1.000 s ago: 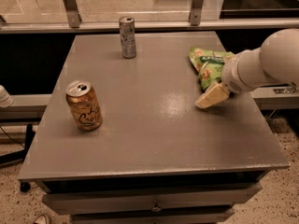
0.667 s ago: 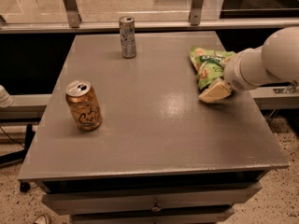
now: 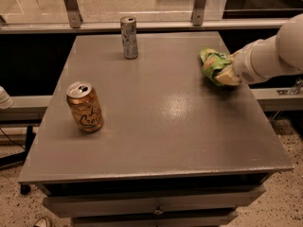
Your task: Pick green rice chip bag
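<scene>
The green rice chip bag lies near the right edge of the grey table, bunched up. My gripper, on the white arm that reaches in from the right, is on the bag's right end. A pale finger presses against the bag's lower right side, and the jaws look closed on it. The bag still rests on the table top. Its right part is hidden by the gripper.
An orange-gold soda can stands at the front left. A slim silver can stands at the back centre. A metal rail runs behind the table. The table's right edge is just beyond the bag.
My gripper has moved up and to the right, from beside the bag's lower edge onto the bag. The bag looks narrower and more bunched. The cans have not moved.
</scene>
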Motion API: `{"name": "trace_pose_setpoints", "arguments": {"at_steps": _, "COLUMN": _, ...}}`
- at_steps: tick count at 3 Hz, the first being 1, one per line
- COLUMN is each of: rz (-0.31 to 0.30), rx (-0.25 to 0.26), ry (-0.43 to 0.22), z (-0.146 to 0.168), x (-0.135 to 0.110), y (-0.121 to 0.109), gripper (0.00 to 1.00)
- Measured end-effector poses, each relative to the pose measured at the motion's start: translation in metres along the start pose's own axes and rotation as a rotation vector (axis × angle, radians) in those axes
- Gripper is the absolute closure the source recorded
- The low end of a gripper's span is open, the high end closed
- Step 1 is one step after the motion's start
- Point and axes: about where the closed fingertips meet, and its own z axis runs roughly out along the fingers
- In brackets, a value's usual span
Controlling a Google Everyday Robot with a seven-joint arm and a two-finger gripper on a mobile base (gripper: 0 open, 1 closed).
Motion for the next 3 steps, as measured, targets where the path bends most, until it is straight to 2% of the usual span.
{"name": "trace_pose_setpoints", "arguments": {"at_steps": 1, "rz": 0.032, "rx": -0.03, "ry": -0.087, "z": -0.029, "x": -0.029, "y": -0.022, "gripper": 1.0}}
{"name": "trace_pose_setpoints", "arguments": {"at_steps": 2, "rz": 0.073, "rx": -0.057, "ry": -0.237, "z": -0.076, "x": -0.073, "y": -0.036, "gripper": 1.0}}
{"name": "trace_pose_setpoints", "arguments": {"at_steps": 3, "rz": 0.089, "rx": -0.065, "ry": -0.269, "z": -0.082, "x": -0.084, "y": -0.036, "gripper": 1.0}}
